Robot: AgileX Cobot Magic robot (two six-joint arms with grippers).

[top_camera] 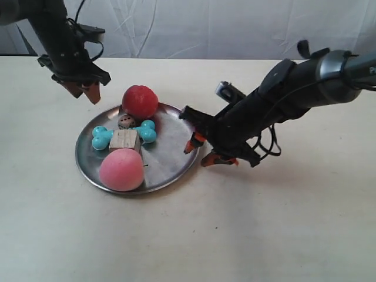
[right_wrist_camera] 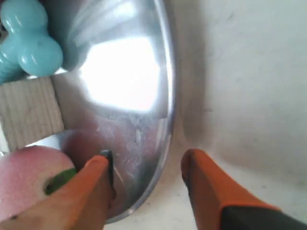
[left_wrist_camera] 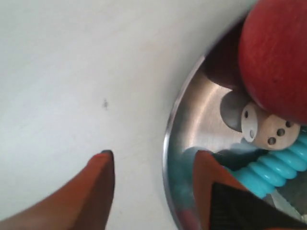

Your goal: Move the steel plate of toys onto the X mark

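The steel plate (top_camera: 170, 147) lies on the table and carries the red ball (top_camera: 140, 100), the larger pink toy peach, the turquoise bone (top_camera: 103, 137), the wooden block (top_camera: 124, 140) and the die (top_camera: 126, 121). My right gripper (top_camera: 198, 153) is open and low at the plate's rim; in the right wrist view (right_wrist_camera: 146, 160) one finger is inside the plate (right_wrist_camera: 124, 72) and one is outside. My left gripper (top_camera: 84, 94) hangs open above the opposite rim (left_wrist_camera: 153, 153). A tiny dark speck (left_wrist_camera: 105, 103) marks the table; I cannot tell whether it is the X mark.
The cream table (top_camera: 264, 223) stretches out around the plate. A white cloth backdrop (top_camera: 223, 29) hangs behind the far edge. Cables loop off the arm at the exterior view's right (top_camera: 270, 141).
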